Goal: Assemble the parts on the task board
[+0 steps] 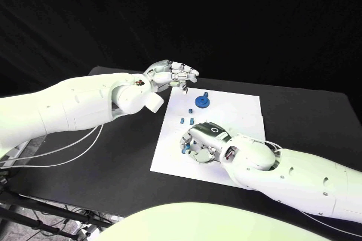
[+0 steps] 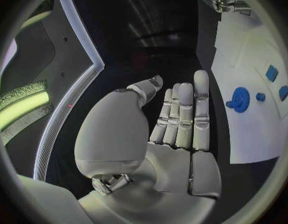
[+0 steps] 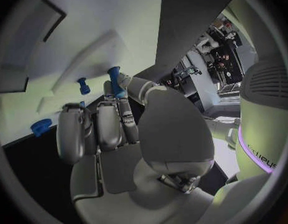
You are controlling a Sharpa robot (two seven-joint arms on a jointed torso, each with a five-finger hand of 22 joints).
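The white task board (image 1: 234, 113) lies in the middle of the black table. A round blue part (image 1: 202, 100) stands near its far left corner, with small blue parts (image 1: 189, 115) just in front of it. My left hand (image 1: 173, 73) hovers over the board's far left corner; in the left wrist view its fingers (image 2: 181, 114) are straight and hold nothing. My right hand (image 1: 202, 144) is low over the near half of the board. In the right wrist view it pinches a blue peg (image 3: 115, 80) between thumb and finger, beside another small blue part (image 3: 84, 86).
Bare black table (image 1: 121, 147) surrounds the board on the left and near sides. Recesses (image 3: 44, 20) are cut into the board's surface. The left wrist view shows the round blue part (image 2: 239, 99) and small blue parts (image 2: 271, 73) on the board.
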